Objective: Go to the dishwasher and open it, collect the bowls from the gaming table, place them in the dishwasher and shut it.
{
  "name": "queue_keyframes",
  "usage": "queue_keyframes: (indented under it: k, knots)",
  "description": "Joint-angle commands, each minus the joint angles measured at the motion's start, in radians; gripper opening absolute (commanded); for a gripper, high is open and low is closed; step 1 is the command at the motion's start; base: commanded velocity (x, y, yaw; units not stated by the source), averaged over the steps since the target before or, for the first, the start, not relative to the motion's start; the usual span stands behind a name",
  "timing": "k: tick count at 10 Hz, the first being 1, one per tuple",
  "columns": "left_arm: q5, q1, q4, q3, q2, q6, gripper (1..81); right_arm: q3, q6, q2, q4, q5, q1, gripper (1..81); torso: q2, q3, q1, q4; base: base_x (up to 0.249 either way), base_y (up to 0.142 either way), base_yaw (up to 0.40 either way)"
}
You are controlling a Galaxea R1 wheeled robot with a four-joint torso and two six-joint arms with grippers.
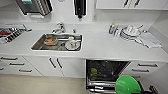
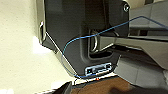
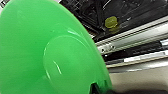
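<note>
One large bright green plastic bowl (image 1: 127, 85) is carried at the right hand (image 3: 98, 88), tipped on edge with its underside toward the wrist camera, probably so it can slide upright into a rack. The hand appears clamped on the bowl's rim, though the fingers themselves are hard to make out. It hangs just in front of the open stainless-steel dishwasher (image 1: 106, 75) under the white tabletop (image 1: 107, 47). Inside the dark interior sits the smaller pale yellow-green bowl (image 1: 94, 71), already loaded. Whether the left hand is apart or together, I cannot tell.
</note>
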Motion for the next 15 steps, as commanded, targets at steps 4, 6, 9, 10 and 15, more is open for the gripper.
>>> queue_keyframes:
  k: [4, 6, 9, 10, 15]
  knots:
    - [-0.433, 0.211, -0.022, -0.518, 0.329, 0.015, 81.1, -0.188, 0.178, 0.215, 0.008, -0.087, 0.188, 1.0, 0.000, 0.000, 0.000, 0.000, 0.000, 0.000, 0.000]
    - [-0.433, 0.242, -0.017, -0.536, 0.380, 0.015, 81.1, -0.286, 0.218, 0.304, 0.008, -0.087, 0.205, 1.0, 0.000, 0.000, 0.000, 0.000, 0.000, 0.000, 0.000]
    - [-0.421, 0.270, -0.005, -0.597, 0.466, 0.029, 81.1, -0.395, 0.270, 0.399, 0.009, -0.089, 0.256, 1.0, 0.000, 0.000, 0.000, 0.000, 0.000, 0.000, 0.000]
    - [-0.421, 0.277, -0.003, -0.634, 0.495, 0.031, 81.1, -0.426, 0.285, 0.417, 0.012, -0.089, 0.285, 1.0, 0.000, 0.000, 0.000, 0.000, 0.000, 0.000, 0.000]
    - [-0.419, 0.285, -0.003, -0.733, 0.570, 0.055, 81.1, -0.478, 0.314, 0.457, 0.014, -0.110, 0.369, 81.1, 0.000, 0.000, 0.000, 0.000, 0.000, 0.000, 0.000]
